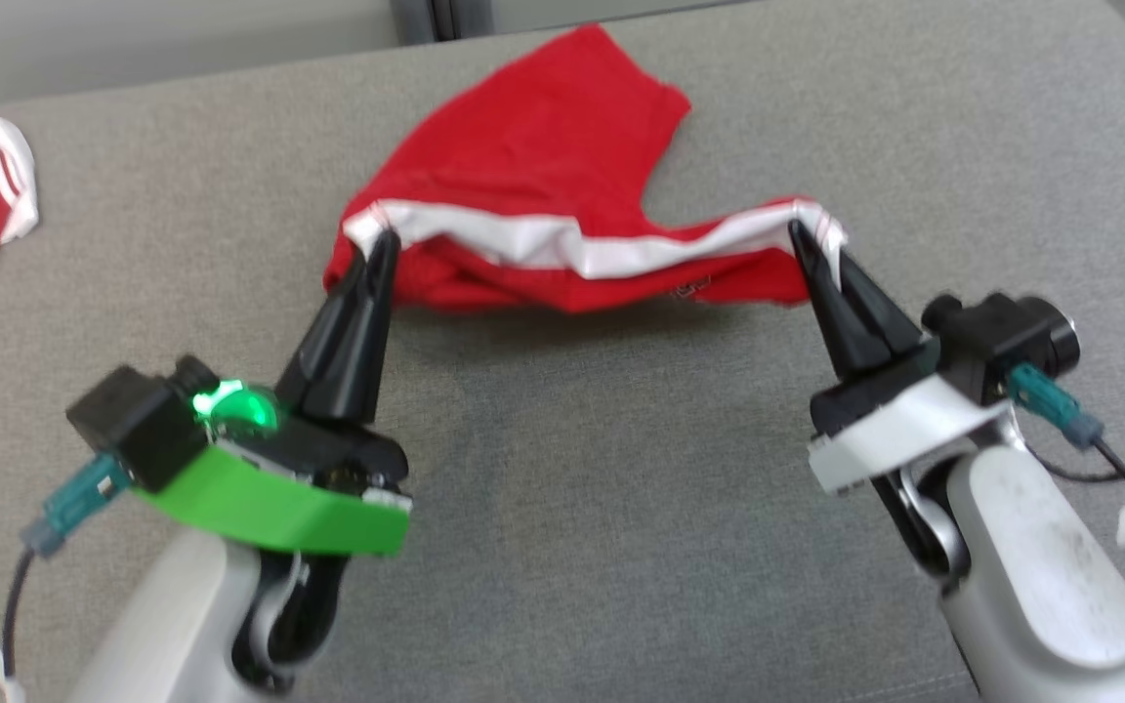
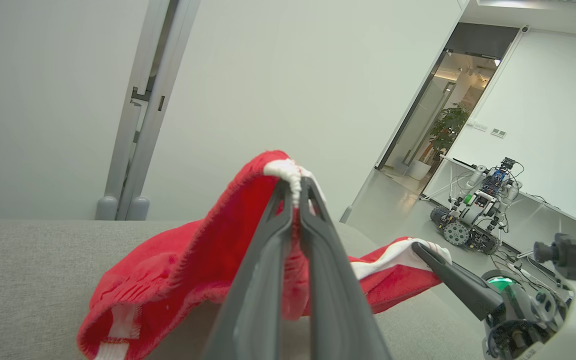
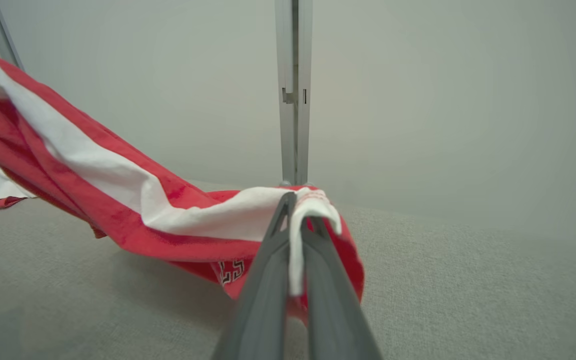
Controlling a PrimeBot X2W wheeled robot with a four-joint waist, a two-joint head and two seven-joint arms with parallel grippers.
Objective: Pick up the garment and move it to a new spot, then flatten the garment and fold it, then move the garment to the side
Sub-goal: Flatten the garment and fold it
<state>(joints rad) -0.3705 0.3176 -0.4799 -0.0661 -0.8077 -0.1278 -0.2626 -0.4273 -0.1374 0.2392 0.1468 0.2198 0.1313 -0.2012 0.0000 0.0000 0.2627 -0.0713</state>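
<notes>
In the upper centre of the head view, the red garment (image 1: 523,156) sags between both hands. The left hand (image 1: 382,242) is clamped on one end of its white band (image 1: 562,244) and the right hand (image 1: 802,234) on the other, above the grey surface (image 1: 621,508).

Black printed digits on the red garment (image 3: 168,245), too hidden to read.

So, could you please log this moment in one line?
left hand: shut on garment | right hand: shut on garment | garment: edge lifted, rest on cushion
</notes>
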